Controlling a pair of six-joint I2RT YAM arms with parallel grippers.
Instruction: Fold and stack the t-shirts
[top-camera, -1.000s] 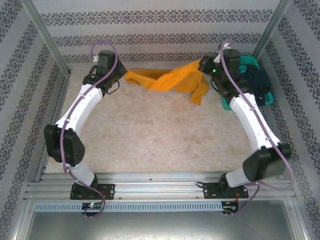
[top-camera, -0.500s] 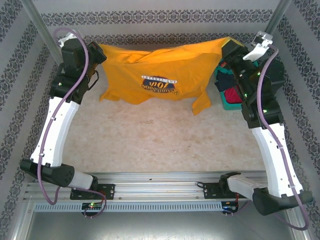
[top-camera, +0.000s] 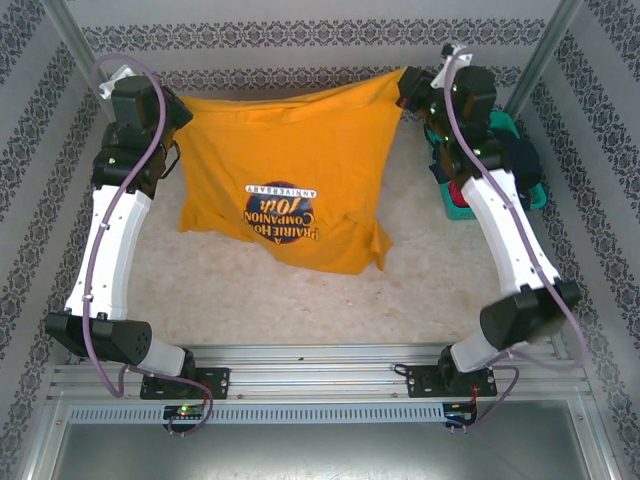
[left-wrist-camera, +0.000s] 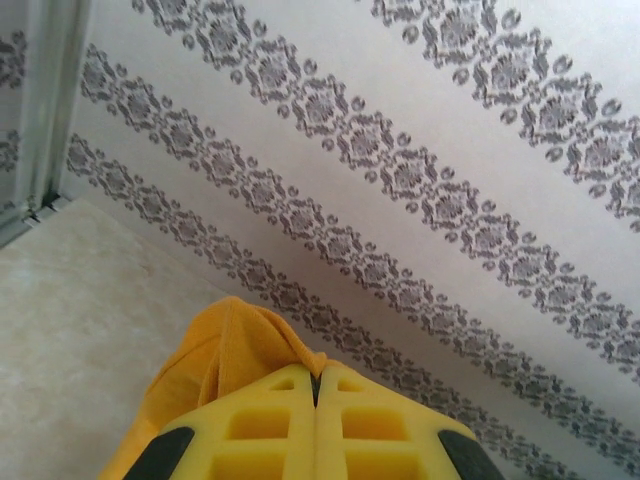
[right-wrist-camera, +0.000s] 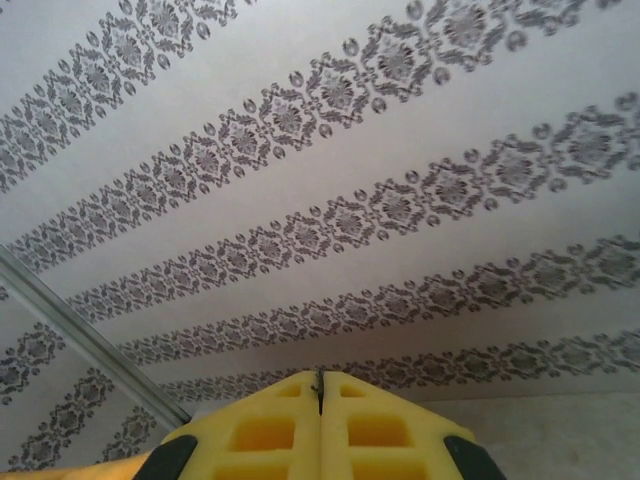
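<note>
An orange-yellow t-shirt (top-camera: 290, 150) with a dark printed logo hangs spread out above the table, stretched between both grippers. My left gripper (top-camera: 180, 112) is shut on its upper left corner. In the left wrist view the cloth (left-wrist-camera: 225, 350) bunches out of the closed yellow fingertips (left-wrist-camera: 316, 376). The upper right corner is pinched by my right gripper (top-camera: 405, 92), also shut. In the right wrist view the fingertips (right-wrist-camera: 320, 378) press together and a strip of the shirt (right-wrist-camera: 60, 472) shows at the bottom left. The shirt's lower hem (top-camera: 340, 262) droops toward the table.
A teal mesh basket (top-camera: 503, 123) stands at the back right, behind the right arm, with a dark navy shirt (top-camera: 522, 160) and a red one (top-camera: 462, 190) in it. Patterned walls and metal posts (top-camera: 70, 45) close in the table (top-camera: 300, 300).
The orange-yellow shirt, bunched low at the back a second ago, has been raised and pulled out wide. Over the last half second its hanging body swung forward, toward the arm bases.
</note>
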